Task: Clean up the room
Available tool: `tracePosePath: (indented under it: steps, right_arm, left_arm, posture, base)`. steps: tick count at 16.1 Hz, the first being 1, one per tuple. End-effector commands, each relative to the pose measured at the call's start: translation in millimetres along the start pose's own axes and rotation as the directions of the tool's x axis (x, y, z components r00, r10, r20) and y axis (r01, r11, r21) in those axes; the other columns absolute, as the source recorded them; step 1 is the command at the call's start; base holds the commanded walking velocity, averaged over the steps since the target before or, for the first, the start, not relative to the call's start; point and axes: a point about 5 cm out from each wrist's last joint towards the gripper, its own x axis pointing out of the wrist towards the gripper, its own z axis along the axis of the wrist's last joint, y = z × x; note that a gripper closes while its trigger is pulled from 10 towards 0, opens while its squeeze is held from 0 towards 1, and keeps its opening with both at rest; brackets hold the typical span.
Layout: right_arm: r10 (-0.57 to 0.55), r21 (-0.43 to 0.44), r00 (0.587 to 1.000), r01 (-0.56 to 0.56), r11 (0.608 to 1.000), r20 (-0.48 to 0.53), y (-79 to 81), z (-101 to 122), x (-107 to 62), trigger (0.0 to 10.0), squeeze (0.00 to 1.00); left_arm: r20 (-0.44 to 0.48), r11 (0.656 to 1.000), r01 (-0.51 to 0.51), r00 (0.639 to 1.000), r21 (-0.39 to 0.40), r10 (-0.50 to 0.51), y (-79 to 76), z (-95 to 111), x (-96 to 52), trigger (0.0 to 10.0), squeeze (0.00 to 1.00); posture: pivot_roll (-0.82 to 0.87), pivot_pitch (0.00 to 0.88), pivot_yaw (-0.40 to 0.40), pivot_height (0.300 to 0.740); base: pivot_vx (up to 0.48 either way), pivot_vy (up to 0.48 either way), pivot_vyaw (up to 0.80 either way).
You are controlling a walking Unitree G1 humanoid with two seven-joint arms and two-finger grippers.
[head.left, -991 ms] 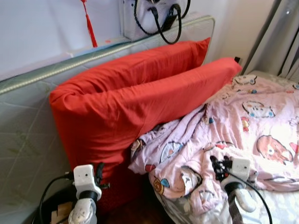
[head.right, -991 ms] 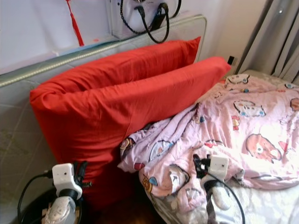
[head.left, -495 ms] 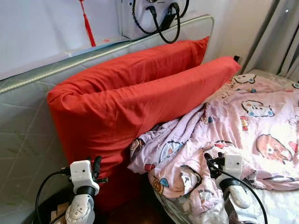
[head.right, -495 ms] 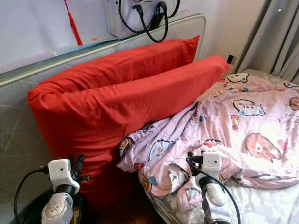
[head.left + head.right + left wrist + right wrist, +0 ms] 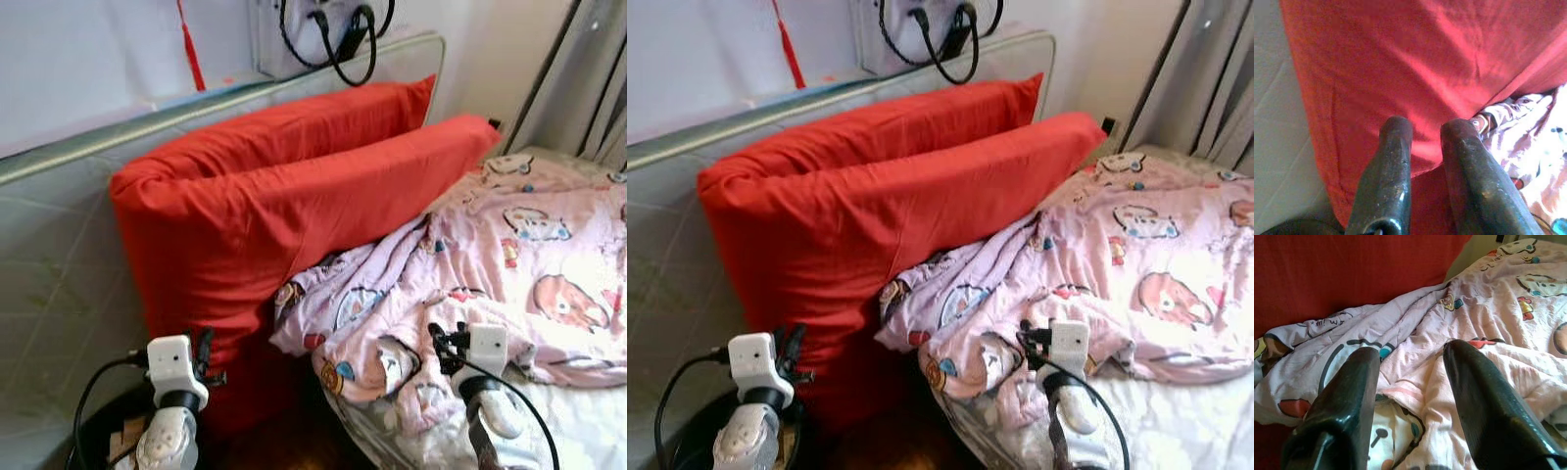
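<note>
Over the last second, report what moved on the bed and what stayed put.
Little changed. The right gripper shifted slightly left and lower over the pink blanket, open, holding nothing. The left gripper rose slightly by the red pillows, also empty. Pillows and blanket lie as before; the small picture shift is camera movement.

Head stereo downward; wrist views close on bedding.
</note>
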Motion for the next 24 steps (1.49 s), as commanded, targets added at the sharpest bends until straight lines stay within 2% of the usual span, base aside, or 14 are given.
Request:
tracePosePath:
  steps: [1,4,5,7,8,24]
  right_arm:
    - [0.002,0.004,1.0,-0.002,1.0,-0.007,1.6,-1,-0.2,10.0,0.0]
    - [0.009,0.001,1.0,-0.009,1.0,-0.013,2.7,-1,0.7,10.0,0.0]
    - [0.012,-0.008,0.999,-0.012,1.0,-0.05,4.2,-4,1.3,10.0,0.0]
    - [0.014,-0.008,0.998,-0.014,1.0,-0.063,5.1,-6,1.3,10.0,0.0]
    - [0.024,0.003,0.999,-0.024,1.0,-0.039,6.6,-6,-0.3,10.0,0.0]
    - [0.047,0.015,0.998,-0.046,0.999,-0.04,11.9,-6,-0.3,10.0,0.0]
  left_arm:
    - [0.001,1.0,0.005,1.0,-0.002,-0.005,-0.5,3,0.3,10.0,0.0]
    - [-0.001,1.0,0.015,1.0,-0.001,-0.015,-2.3,4,1.0,10.0,0.0]
    - [-0.003,1.0,0.025,1.0,0.002,-0.025,-4.3,4,0.9,10.0,0.0]
    - [-0.005,1.0,0.026,1.0,0.0,-0.026,-4.8,4,0.8,10.0,0.0]
    - [-0.009,1.0,0.031,0.999,-0.001,-0.031,-5.9,4,0.3,10.0,0.0]
    - [-0.018,0.998,0.062,0.998,-0.002,-0.062,-10.0,7,1.4,10.0,0.0]
  posture:
    - [0.03,0.0,0.0,0.676]
    - [0.03,0.0,0.0,0.676]
    - [0.04,0.0,0.001,0.676]
    - [0.04,0.0,0.001,0.666]
    - [0.04,0.0,0.002,0.656]
    - [0.04,0.0,0.007,0.656]
  base:
    - [0.0,0.0,0.0]
    - [0.0,0.0,0.0]
    - [0.0,0.0,0.0]
    - [0.0,0.0,0.0]
    - [0.0,0.0,0.0]
    - [0.0,0.0,0.0]
